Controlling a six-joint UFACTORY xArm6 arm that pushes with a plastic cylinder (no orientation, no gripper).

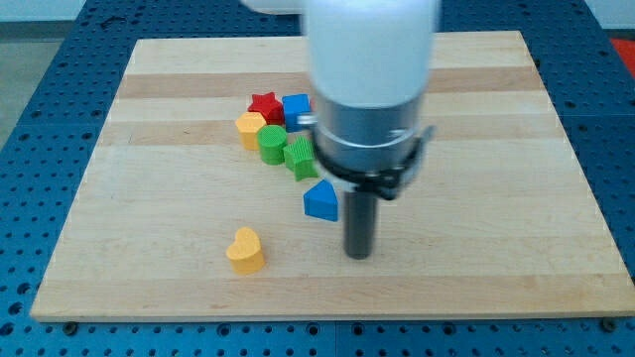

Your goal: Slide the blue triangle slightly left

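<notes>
The blue triangle [320,201] lies near the middle of the wooden board [476,258]. My tip [358,255] is the lower end of the dark rod, just to the right of the triangle and a little toward the view's bottom. A small gap shows between rod and triangle. The arm's white and grey body covers the board above the rod.
A cluster sits up-left of the triangle: a red star [264,105], a blue cube [296,109], a yellow hexagon-like block [250,128], a green round block [272,144] and a green star-like block [301,156]. A yellow heart [245,250] lies toward the view's bottom left.
</notes>
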